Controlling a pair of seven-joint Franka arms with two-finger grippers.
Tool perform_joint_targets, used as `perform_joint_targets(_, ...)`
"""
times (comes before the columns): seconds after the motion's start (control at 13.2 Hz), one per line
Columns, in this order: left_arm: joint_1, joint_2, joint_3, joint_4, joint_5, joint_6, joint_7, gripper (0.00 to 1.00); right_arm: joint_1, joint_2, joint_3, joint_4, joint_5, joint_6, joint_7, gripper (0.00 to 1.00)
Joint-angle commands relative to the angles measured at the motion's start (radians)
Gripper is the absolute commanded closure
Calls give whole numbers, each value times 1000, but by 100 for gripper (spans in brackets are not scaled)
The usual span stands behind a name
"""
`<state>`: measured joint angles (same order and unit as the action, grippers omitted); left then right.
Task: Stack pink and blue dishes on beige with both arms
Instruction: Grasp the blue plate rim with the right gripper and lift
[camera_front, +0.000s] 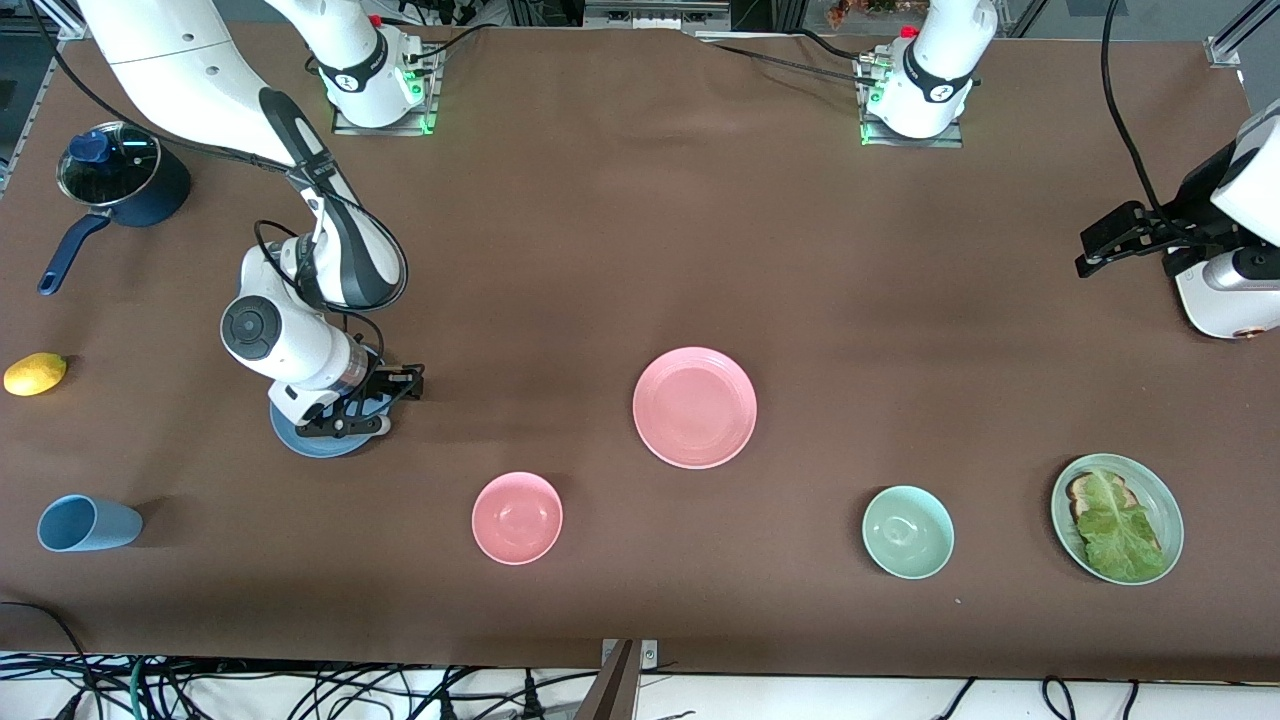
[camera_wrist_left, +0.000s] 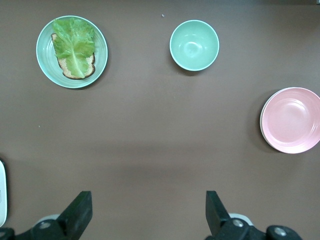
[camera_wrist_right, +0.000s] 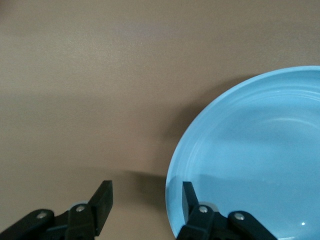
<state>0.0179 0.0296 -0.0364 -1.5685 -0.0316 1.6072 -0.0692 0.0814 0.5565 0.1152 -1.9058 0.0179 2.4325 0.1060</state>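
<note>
Right gripper (camera_front: 385, 400) is straddling the rim of the blue plate (camera_front: 310, 440) toward the right arm's end of the table, fingers apart, not clamped, while left gripper (camera_front: 1100, 245) is waiting aloft, wide open; pink plate (camera_front: 694, 407) is sitting mid-table.

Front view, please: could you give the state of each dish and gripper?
blue plate: flat on table, right gripper straddling its rim
pink plate: resting mid-table, untouched
left gripper: open, waiting at its end
pale green plate: holds lettuce on bread
blue cup: lying on its side
</note>
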Motion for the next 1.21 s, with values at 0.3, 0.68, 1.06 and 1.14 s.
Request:
perform_joint_targets(0.3,2,13,3,28,-1,-21,16,0,-6,-17,-26,-38,-6,31,-85,38)
perform_joint_targets(0.68,2,13,3,28,-1,-21,16,0,-6,6,-25,-38,-6,59,-85,61)
perform_joint_targets(1.06,2,13,3,28,-1,-21,17,0,-6,13,-25,-36,-6,60,-86,100)
perform_joint_targets(1.14,4,13,3,28,-1,-21,17,0,-6,11,-25,-33,-6,57,-86,100)
